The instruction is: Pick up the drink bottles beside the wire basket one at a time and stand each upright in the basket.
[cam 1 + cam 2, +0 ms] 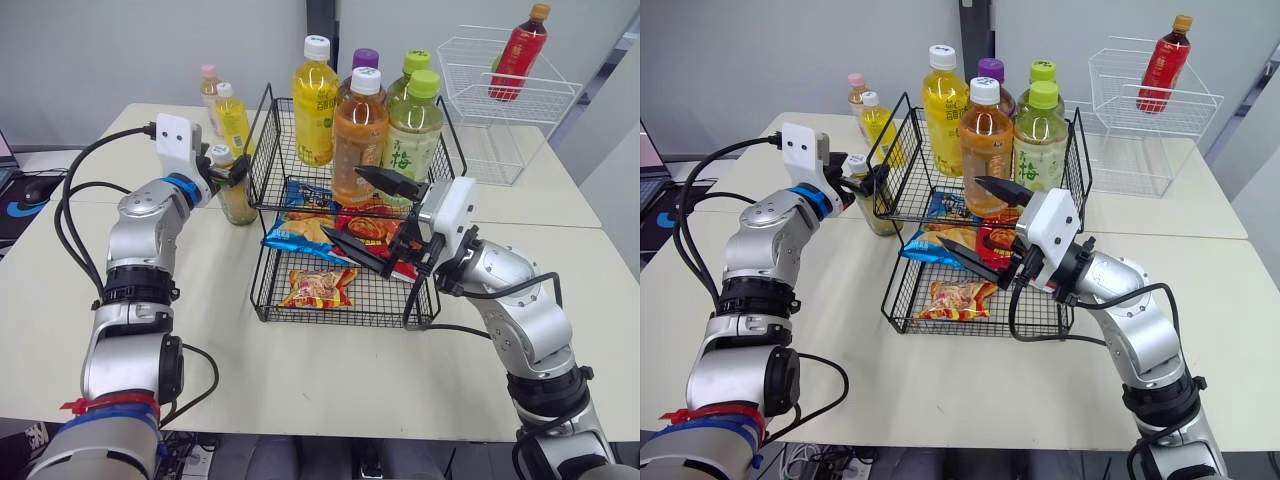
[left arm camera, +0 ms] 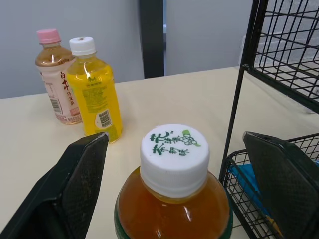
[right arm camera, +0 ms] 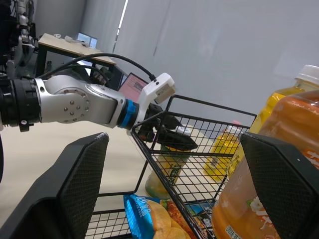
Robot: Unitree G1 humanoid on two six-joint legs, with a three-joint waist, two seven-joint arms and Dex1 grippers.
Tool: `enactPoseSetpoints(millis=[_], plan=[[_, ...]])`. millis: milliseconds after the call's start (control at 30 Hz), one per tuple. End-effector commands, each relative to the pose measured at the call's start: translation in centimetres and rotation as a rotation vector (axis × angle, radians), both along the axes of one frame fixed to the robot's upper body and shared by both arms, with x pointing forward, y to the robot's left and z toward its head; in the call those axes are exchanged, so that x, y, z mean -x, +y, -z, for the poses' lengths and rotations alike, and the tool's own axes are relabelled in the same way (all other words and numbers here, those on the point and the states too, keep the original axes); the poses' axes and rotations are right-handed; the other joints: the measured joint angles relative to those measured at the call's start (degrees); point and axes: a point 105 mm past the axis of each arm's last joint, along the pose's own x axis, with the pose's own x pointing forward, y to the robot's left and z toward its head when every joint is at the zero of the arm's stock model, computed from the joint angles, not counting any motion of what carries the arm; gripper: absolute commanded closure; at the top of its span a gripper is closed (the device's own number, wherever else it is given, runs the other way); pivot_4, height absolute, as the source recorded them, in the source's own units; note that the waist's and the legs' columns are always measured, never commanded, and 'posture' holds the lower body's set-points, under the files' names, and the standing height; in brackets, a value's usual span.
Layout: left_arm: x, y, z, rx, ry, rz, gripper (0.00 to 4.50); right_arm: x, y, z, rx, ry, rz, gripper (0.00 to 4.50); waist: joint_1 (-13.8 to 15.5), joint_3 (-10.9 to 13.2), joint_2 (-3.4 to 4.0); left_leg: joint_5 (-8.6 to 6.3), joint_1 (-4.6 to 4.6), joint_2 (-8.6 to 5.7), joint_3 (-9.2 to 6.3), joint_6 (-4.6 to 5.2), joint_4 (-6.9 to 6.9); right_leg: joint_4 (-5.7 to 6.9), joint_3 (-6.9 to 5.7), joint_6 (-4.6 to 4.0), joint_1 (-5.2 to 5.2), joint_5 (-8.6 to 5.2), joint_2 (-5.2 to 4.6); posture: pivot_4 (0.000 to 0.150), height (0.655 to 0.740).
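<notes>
Through the head camera I see the black wire basket (image 1: 268, 160) in the middle of the pale surface (image 1: 300, 380). Five bottles stand upright across its back half, among them a tall yellow bottle (image 1: 315, 110) and an orange tea bottle (image 1: 360, 145). Snack packets (image 1: 318, 288) lie in its front half. Just outside the basket's left wall an amber bottle (image 1: 238, 205) stands upright. My left hand (image 1: 230, 176) sits level with its neck, fingers spread to either side. Behind it a pink-capped bottle (image 1: 209, 90) and a small yellow bottle (image 1: 232, 120) stand side by side. My right hand (image 1: 342, 200) hovers over the snack packets, wide open and holding nothing. At the far right a red bottle (image 1: 518, 55) lies tilted in a white wire basket (image 1: 530, 110).

Through the left wrist camera, the amber bottle's white cap (image 2: 174, 154) sits midway between the two black fingers (image 2: 82, 179). I see a gap on each side, so this hand is open and not gripping. The basket's corner post stands just beside the bottle.

Through the right wrist camera, the fingers (image 3: 75, 184) are far apart with nothing between them. The orange tea bottle is close beside one of them.
</notes>
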Motion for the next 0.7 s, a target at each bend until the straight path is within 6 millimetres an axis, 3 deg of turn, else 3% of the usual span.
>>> enactPoseSetpoints(millis=[33, 133, 400, 533, 700], plan=[[-0.3, -0.4, -1.7, -0.025, -0.064, 0.015, 0.02, 0.7, -0.4, -1.7, -0.023, -0.067, 0.015, 0.0, 0.01, 0.0, 0.0, 0.02, 0.0, 0.0, 0.0, -0.03, 0.0, 0.0, 0.0, 0.0, 0.0, 0.0, 0.0, 0.15, 0.74], [-0.4, -0.2, -1.7, -0.027, -0.061, 0.014, 0.56, 0.6, -0.4, -1.8, -0.026, -0.064, 0.021, 0.0, -0.01, 0.0, 0.0, 0.03, 0.0, 0.0, 0.0, -0.05, 0.0, 0.0, 0.0, 0.0, -0.01, 0.0, 0.0, 0.15, 0.74], [-0.6, 0.2, -1.5, -0.036, -0.059, 0.005, 3.09, 0.6, -0.4, -1.6, -0.023, -0.062, 0.021, 0.0, -0.07, 0.0, 0.0, 0.03, 0.0, 0.0, 0.0, -0.05, 0.01, 0.01, -0.01, 0.01, -0.01, -0.01, 0.0, 0.15, 0.74], [-0.3, 1.3, -2.8, -0.037, -0.091, -0.02, 3.14, 0.6, -0.3, -1.7, -0.023, -0.066, 0.016, 0.0, -0.09, 0.0, 0.0, 0.03, 0.01, 0.0, -0.01, -0.05, 0.01, 0.04, -0.02, 0.01, -0.01, 0.0, 0.0, 0.15, 0.74], [1.6, 1.9, -8.9, -0.035, -0.243, 0.05, 3.14, 0.8, -0.2, -1.7, -0.028, -0.086, 0.005, 0.0, -0.71, 0.04, -0.04, 0.04, -0.06, 0.02, 0.0, -0.06, 0.01, 0.05, -0.01, 0.0, -0.1, 0.0, 0.01, 0.15, 0.74]])
